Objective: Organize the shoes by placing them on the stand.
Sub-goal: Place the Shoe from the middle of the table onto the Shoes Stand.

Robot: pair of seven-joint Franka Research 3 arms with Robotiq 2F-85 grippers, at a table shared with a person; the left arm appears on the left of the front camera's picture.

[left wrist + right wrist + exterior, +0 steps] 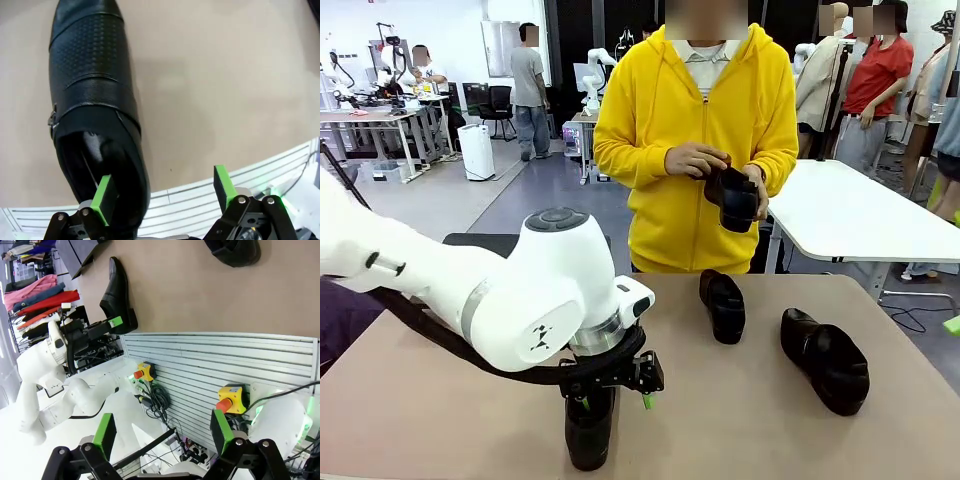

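The table (740, 440) lies bare at its near-right corner; one shoe (723, 305) by the far edge, another shoe (825, 360) rightward, and the left arm (520, 290) obstruct.

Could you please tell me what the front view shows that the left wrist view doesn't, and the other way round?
Front view: a person in a yellow hoodie holding one shoe in both hands, and two more shoes lying on the table. Left wrist view: the near shoe's dotted upper, side buckle and open mouth, with one green pad over that mouth, the other over bare tabletop. Shared: the near shoe and the open left gripper above its heel end.
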